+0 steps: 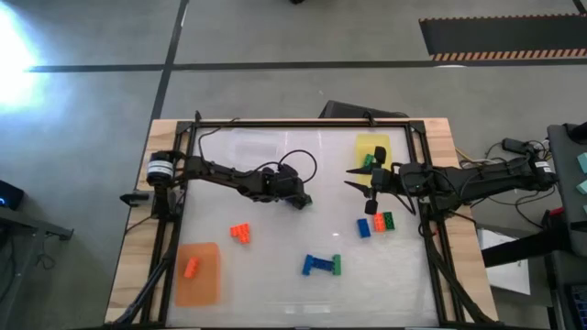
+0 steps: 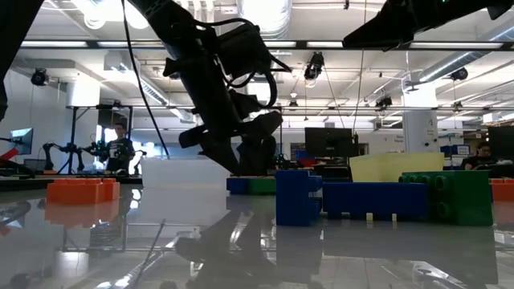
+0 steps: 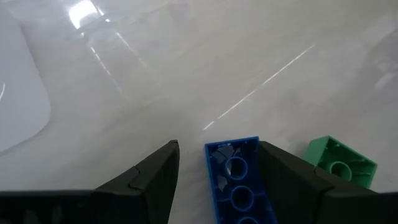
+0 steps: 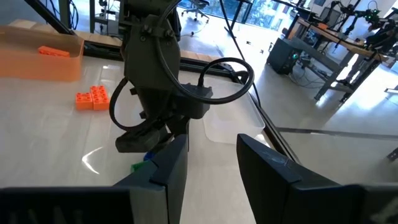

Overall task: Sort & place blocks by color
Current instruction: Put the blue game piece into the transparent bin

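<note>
My left gripper is open low over the middle of the table. A blue block lies between its fingers, and a green block sits on the table just beside it. My right gripper hangs open with nothing between its fingers, raised above the table near the yellow mat, which bears a green block. Loose on the table are two orange blocks, a blue-and-green group and a blue, orange and green group. One orange block lies on the orange mat. My left gripper has one finger right against the blue block's long side; I cannot tell whether it touches. A strip of table shows between the block and the other finger. The fingers slant down and lie along the block.
A clear mat lies on the far side of my left gripper. A black frame runs around the white work surface. Bare table shows between the orange blocks and the blue-and-green group. People and desks show in the room beyond.
</note>
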Controlling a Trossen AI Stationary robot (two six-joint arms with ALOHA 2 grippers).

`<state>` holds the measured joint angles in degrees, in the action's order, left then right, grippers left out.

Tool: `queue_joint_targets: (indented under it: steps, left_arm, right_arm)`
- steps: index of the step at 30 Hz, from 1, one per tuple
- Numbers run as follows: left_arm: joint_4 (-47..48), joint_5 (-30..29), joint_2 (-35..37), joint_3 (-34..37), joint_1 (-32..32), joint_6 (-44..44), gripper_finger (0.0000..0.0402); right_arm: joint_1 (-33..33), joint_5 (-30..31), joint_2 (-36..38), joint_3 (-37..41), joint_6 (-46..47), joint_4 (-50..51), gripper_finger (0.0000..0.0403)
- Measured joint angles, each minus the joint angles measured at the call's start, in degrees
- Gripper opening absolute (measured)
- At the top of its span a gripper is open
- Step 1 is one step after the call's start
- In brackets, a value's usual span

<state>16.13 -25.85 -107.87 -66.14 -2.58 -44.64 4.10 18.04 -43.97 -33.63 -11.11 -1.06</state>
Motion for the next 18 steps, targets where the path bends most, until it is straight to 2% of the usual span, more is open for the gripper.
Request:
queue_joint_targets:
  steps: [18]
  left_arm:
    - [-0.84, 0.68, 0.00, 0.01, 0.41, -0.15, 0.0199]
  right_arm:
    - [0.00, 0.00, 0.00, 0.00, 0.00, 0.37, 0.0130]
